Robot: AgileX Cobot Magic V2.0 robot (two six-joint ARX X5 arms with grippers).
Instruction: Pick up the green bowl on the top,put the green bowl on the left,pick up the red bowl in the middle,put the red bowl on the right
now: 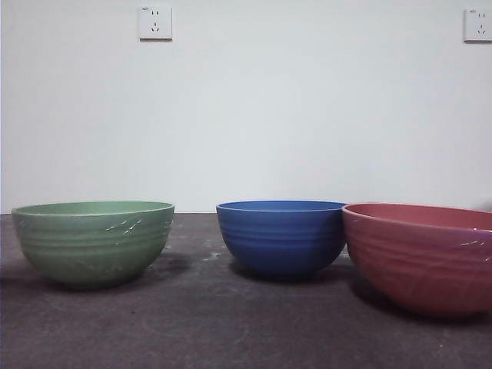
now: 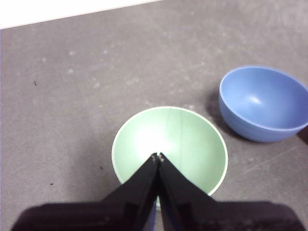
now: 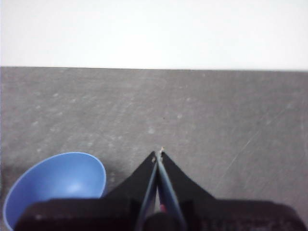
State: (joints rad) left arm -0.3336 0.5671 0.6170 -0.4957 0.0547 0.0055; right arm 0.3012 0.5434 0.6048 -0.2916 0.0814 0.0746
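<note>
The green bowl [image 1: 93, 242] stands on the dark desk [image 1: 207, 323] at the left, ahead of the left hand [image 2: 158, 157], whose jaws are pressed together and empty. The red bowl [image 1: 421, 255] sits at the right, with the blue bowl [image 1: 280, 237] just beside it in the middle. The right hand [image 3: 159, 153], closed on nothing, hangs near the red bowl.
</note>
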